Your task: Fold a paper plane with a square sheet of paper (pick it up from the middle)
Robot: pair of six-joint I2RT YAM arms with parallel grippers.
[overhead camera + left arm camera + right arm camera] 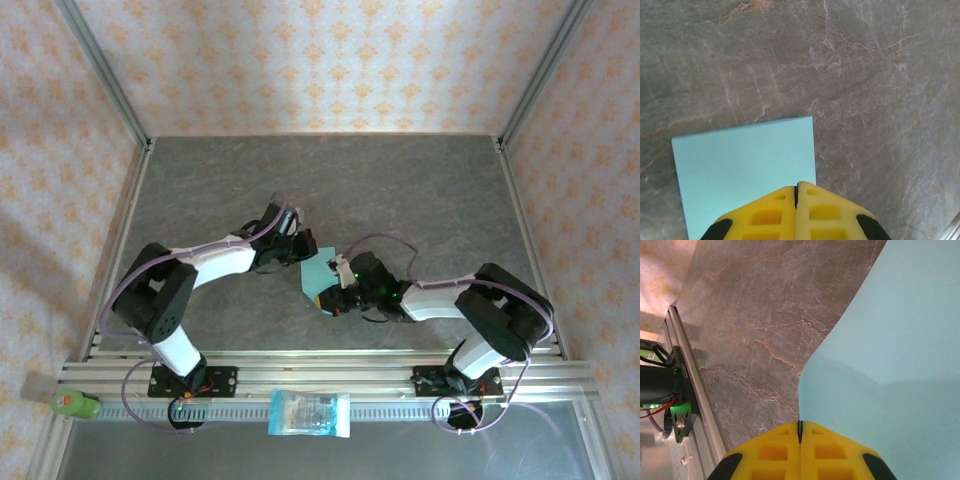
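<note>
The paper is pinched at one edge by the right tool, apparently so it can be bent into a fold over the worktop.

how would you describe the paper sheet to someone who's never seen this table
On the grey stone-look table, look at its middle, where the left gripper and right gripper meet. The square sheet of paper is pinched in the right gripper. It is plain light teal, unlike the printed blue-and-white packet at the near edge.

no readable text, labels, numbers
</note>
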